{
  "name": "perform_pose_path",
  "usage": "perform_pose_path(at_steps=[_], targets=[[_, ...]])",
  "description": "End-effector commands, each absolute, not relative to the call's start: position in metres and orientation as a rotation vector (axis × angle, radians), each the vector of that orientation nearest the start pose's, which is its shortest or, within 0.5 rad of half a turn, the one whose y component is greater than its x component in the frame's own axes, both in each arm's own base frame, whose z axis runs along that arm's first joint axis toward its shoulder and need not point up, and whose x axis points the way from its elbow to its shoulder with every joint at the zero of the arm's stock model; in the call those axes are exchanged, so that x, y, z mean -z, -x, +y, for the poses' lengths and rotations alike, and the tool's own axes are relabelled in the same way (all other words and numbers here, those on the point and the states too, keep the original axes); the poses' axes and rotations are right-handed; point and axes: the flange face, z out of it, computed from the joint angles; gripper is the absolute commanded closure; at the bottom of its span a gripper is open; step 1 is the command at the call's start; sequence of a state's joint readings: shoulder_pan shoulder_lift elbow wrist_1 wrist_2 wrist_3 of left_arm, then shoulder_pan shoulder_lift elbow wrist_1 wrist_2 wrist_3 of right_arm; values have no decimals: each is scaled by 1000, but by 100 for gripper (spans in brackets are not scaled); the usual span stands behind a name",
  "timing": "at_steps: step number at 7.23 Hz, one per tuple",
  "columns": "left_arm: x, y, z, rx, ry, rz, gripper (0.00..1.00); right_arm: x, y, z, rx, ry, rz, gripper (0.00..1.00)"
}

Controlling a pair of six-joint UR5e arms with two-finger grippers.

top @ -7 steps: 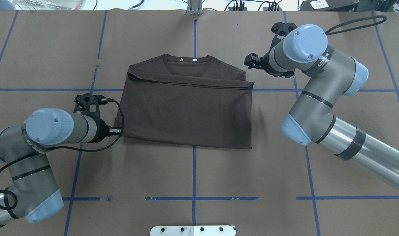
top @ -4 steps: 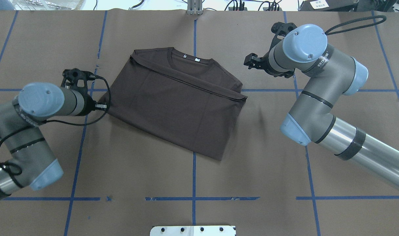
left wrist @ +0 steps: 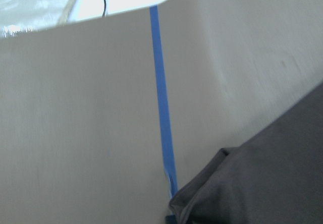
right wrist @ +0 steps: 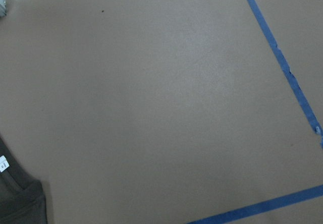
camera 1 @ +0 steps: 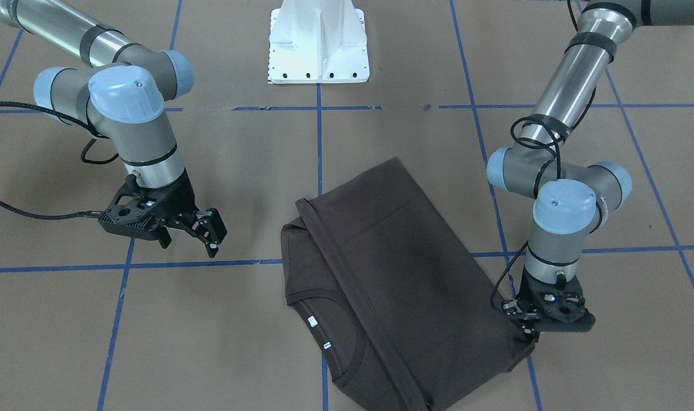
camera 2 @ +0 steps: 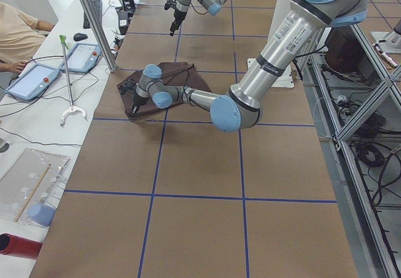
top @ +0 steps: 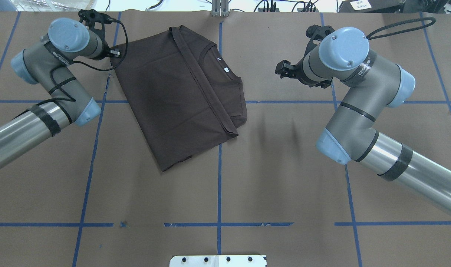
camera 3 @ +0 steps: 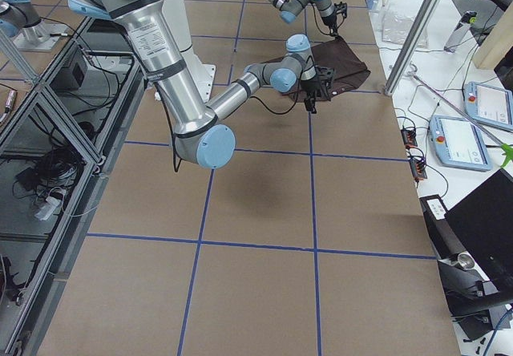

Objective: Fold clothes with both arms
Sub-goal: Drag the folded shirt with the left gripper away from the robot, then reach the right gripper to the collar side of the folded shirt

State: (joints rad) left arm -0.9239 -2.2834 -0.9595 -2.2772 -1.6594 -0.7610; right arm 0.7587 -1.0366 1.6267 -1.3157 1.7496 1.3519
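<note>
— T-shirt [top: 173,96]: where does it lie?

— Flat on the brown-paper table [top: 285,167], folded into a rough oblong. It sits on the far half, mostly on the left arm's side of the centre tape line [top: 219,185].

— And which way does it run?

— Askew to the blue grid. Its long axis follows the folded-over edge, from the table's far edge back toward the robot, slanting to the robot's right. The neck opening [top: 219,66], with its white tags [top: 226,69], faces rightward and slightly away, roughly toward the right arm's wrist.

— What about the left gripper [camera 1: 524,330]?

— Down at the shirt's far-left corner, with its jaws closed on the cloth there. Its wrist camera shows that bunched corner just beside a strip of blue tape.

— And the right gripper [camera 1: 213,234]?

— It hangs over bare paper, well apart from the shirt, jaws spread and holding nothing. Its wrist camera sees paper, tape and a sliver of collar with a tag at the lower left.
</note>
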Motion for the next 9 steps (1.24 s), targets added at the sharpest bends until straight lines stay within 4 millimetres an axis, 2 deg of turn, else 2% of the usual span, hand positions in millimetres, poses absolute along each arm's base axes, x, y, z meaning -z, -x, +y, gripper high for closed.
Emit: perform_pose_path(at_steps=[1, 2, 3, 4, 5, 6, 7, 8, 9], targets=[[-439, -370, -741, -2, -614, 555, 1, -296, 432, -546, -447, -234, -838, 0], [-430, -367, -740, -33, -615, 584, 0, -290, 446, -538, -488, -204, -854, 1], [-425, -362, -735, -97, -626, 601, 0, -266, 476, -539, -531, -198, -870, 5], [-423, -359, -724, -119, -623, 637, 0, -240, 509, -548, -608, -204, -873, 16], [-423, -355, -716, -125, -627, 656, 0, -226, 545, -543, -635, -216, -861, 20], [-426, -352, -712, -123, -627, 658, 0, -215, 566, -538, -632, -251, -851, 20], [-427, -352, -711, -118, -626, 659, 0, -218, 587, -537, -616, -245, -824, 25], [-427, -351, -710, -117, -626, 660, 0, -211, 607, -543, -616, -256, -800, 30], [-427, -351, -710, -116, -627, 662, 0, -213, 617, -536, -604, -253, -795, 41]])
